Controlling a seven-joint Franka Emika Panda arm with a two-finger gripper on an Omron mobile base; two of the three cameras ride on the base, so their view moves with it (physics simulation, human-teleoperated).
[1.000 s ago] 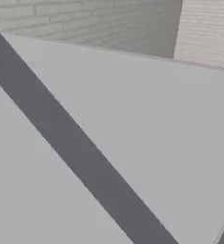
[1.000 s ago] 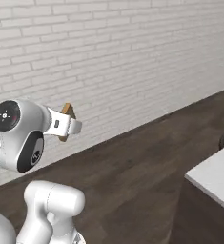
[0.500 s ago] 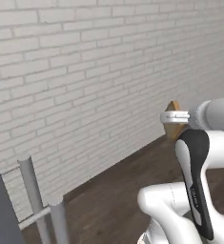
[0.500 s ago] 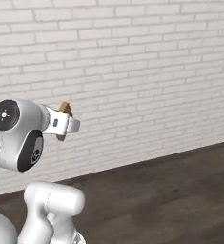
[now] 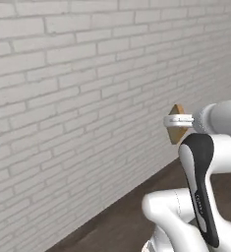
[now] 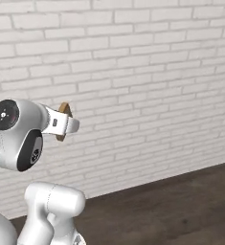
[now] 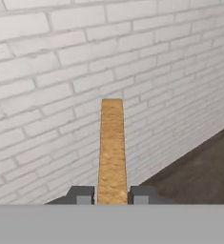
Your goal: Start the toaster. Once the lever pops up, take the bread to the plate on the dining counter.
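The bread (image 7: 112,147) is a tan slice seen edge-on in the hand view, standing up between my two dark fingertips. My gripper (image 7: 111,195) is shut on the bread. From the left base view the bread (image 5: 176,132) pokes out past the white hand, and my gripper (image 5: 178,119) is held high in front of the brick wall. The right base view has the bread (image 6: 64,108) behind the hand, with the gripper (image 6: 66,122) clamped on it. The toaster, the plate and the dining counter are out of view.
A white brick wall (image 6: 147,72) spans the scene ahead of me. Dark wood floor (image 6: 181,206) runs along its foot. My own white arm (image 5: 205,197) rises in the foreground of both base views.
The whole picture has shifted as the base turned: the white counter corner and the grey panel have left view and the brick wall now faces me. The bread stays held.
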